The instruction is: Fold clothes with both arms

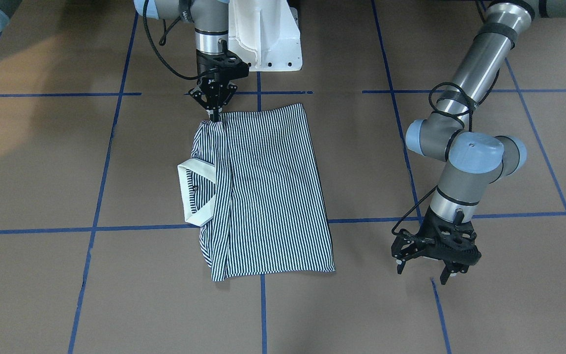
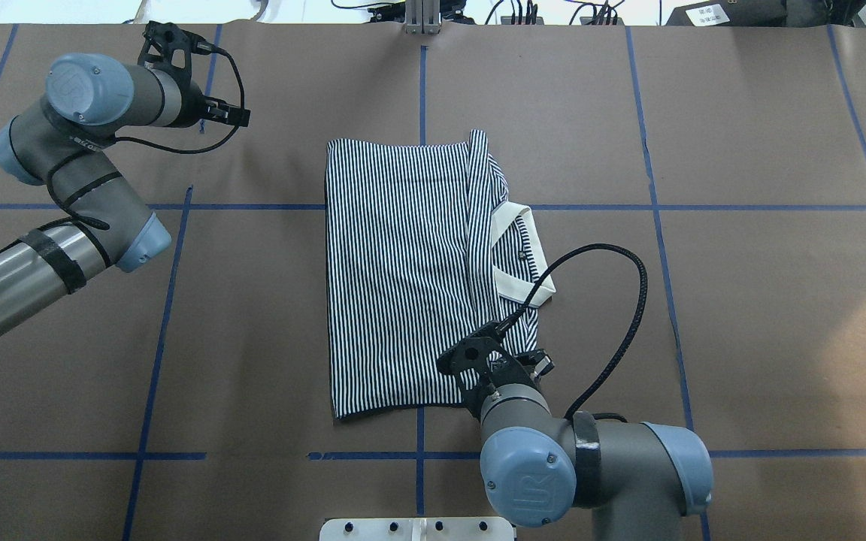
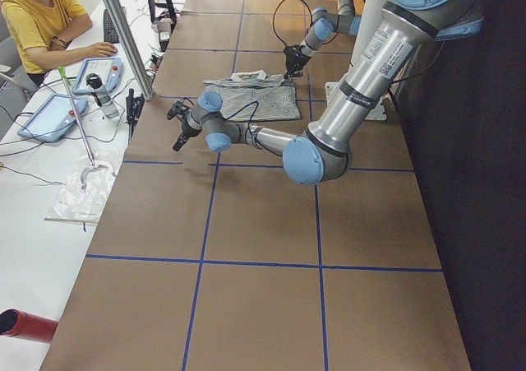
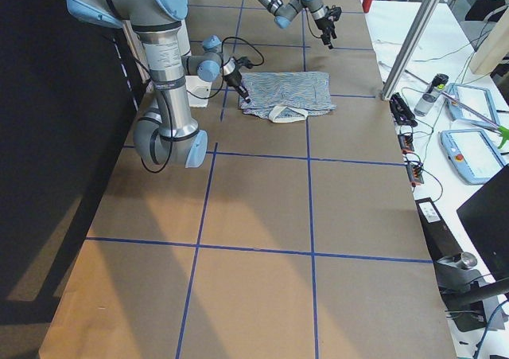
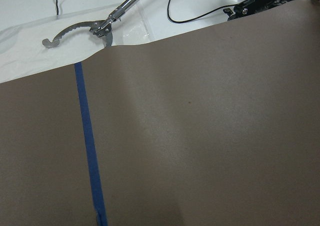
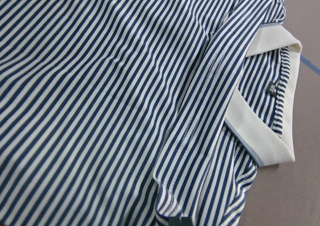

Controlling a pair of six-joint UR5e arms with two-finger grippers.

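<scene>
Your right gripper point(image 1: 214, 116) has its fingers pinched together on the edge of the polo shirt point(image 1: 268, 191), at the collar-side corner nearest the robot; the shirt lies folded flat at the middle of the table point(image 1: 42, 172), white collar point(image 1: 188, 196) toward the robot's right; your left gripper point(image 1: 423, 274) hangs with fingers spread, holding nothing, well apart from the shirt, over bare brown table.

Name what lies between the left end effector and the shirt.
Between the left end effector and the shirt, only brown table paper with blue tape lines; the front-facing view shows it.
</scene>
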